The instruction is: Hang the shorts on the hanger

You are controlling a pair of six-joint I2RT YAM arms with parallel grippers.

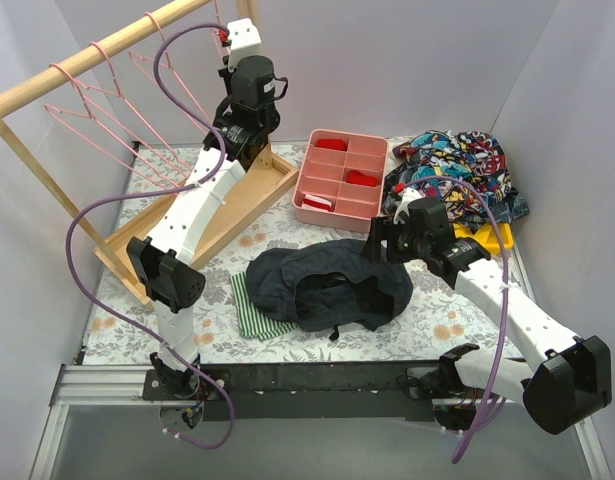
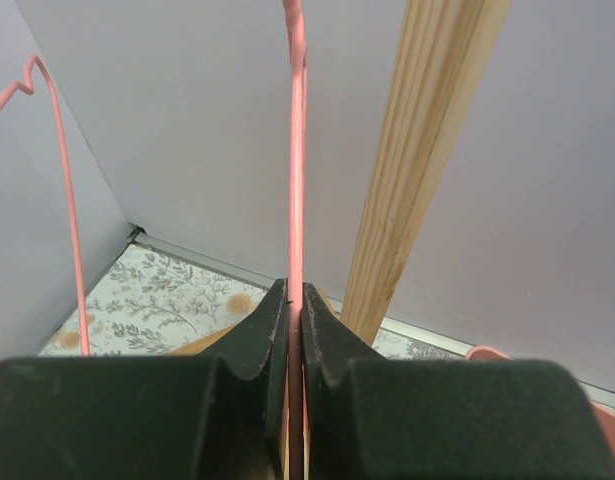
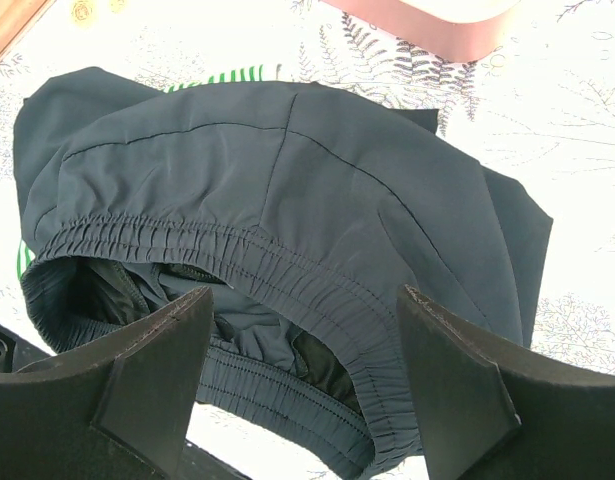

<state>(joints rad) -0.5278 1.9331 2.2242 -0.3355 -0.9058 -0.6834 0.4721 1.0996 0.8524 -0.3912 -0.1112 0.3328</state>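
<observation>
The dark navy shorts [image 1: 327,285] lie crumpled on the floral table near the front, waistband open toward the arms. In the right wrist view the shorts [image 3: 287,180] fill the frame. My right gripper [image 1: 374,243] [image 3: 305,300] is open and empty, hovering just above the elastic waistband, one finger on each side of it. My left gripper [image 1: 225,38] [image 2: 295,300] is raised at the wooden rack and shut on the thin pink wire of a hanger [image 2: 296,150], which runs straight up between the jaws.
Other pink hangers [image 1: 97,120] [image 2: 67,220] hang on the wooden rack rod [image 1: 97,50], whose post [image 2: 407,170] stands right of the left gripper. Green-and-white striped shorts [image 1: 249,305] lie under the navy ones. A pink compartment tray [image 1: 305,215] and a colourful garment [image 1: 457,165] are behind.
</observation>
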